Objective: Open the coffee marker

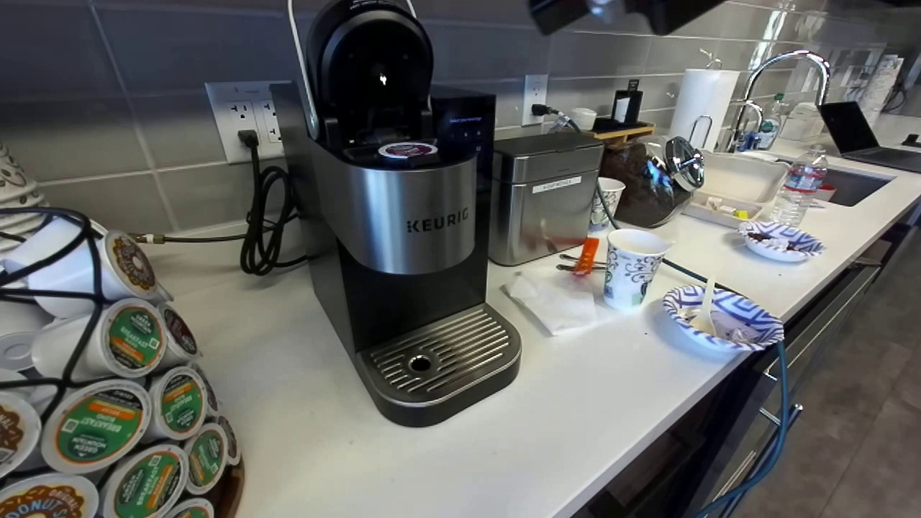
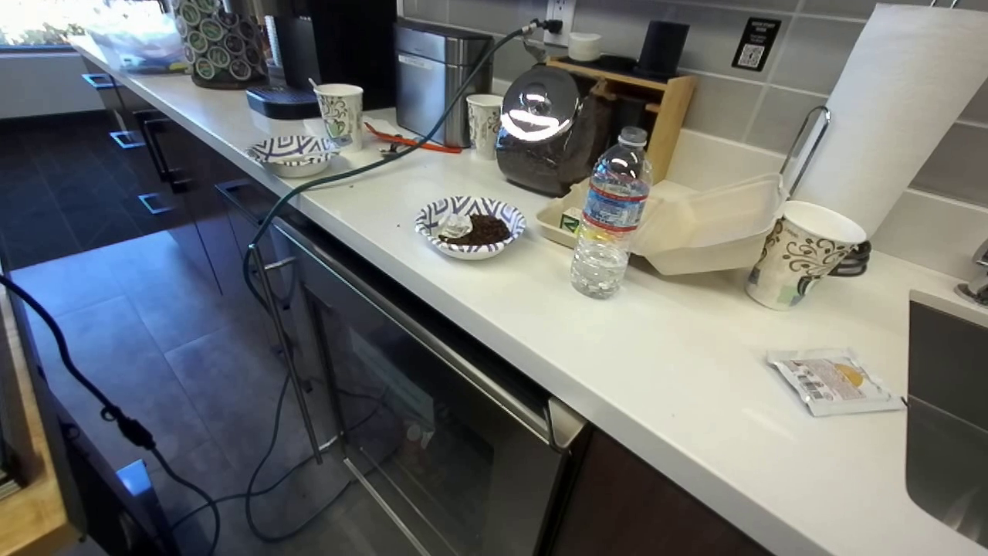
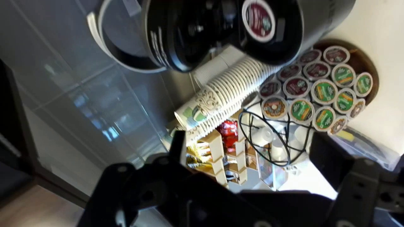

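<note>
The coffee marker (image 1: 403, 223) is a tall black and brushed-silver Keurig machine on the counter. Its rounded black lid (image 1: 370, 65) stands raised, and its silver handle loop shows beside the lid. A pod with a dark red label (image 1: 408, 150) sits in the open holder. In an exterior view only the machine's dark side (image 2: 355, 54) and drip tray show, cut off by the top edge. In the wrist view the raised lid (image 3: 176, 31) and the pod (image 3: 258, 20) show at the top. My gripper (image 3: 254, 149) is open and empty, its fingers wide apart. Its dark tips (image 1: 611, 11) hang at the top edge, right of the machine, touching nothing visible.
A wire rack of pods (image 1: 101, 345) stands beside the machine. A boxy stainless container (image 1: 547, 194) is close on its other side. Paper cups (image 1: 637, 266), patterned bowls (image 1: 723, 316), a water bottle (image 2: 610, 216) and a cable line the counter. Stacked cups (image 3: 221, 94) stand behind the rack.
</note>
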`<state>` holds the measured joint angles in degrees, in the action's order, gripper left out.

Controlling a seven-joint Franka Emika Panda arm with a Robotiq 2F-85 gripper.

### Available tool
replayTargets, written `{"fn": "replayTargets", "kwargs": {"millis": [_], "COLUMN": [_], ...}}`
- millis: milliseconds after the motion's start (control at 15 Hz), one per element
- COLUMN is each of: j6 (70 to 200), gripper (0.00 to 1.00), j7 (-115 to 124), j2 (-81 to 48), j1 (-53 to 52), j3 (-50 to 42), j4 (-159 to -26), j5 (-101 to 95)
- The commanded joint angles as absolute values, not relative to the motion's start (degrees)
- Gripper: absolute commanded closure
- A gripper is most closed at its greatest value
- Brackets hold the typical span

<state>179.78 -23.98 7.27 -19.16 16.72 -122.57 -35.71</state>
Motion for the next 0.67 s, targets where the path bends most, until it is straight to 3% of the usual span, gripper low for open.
{"fn": "replayTargets", "kwargs": {"millis": [0, 400, 600], "j6": [172.4, 152.9, 151.6], "gripper": [0.00, 0.00, 0.00], "j7": [-24.3, -25.4, -26.8], "j2": [20.5, 35.5, 41.4], "j1": [-20.3, -21.0, -23.5], "j3": [11.9, 6.8, 0.9], "j4": [-134.5, -145.3, -152.8], "j5": [-30.0, -22.5, -13.9]}}
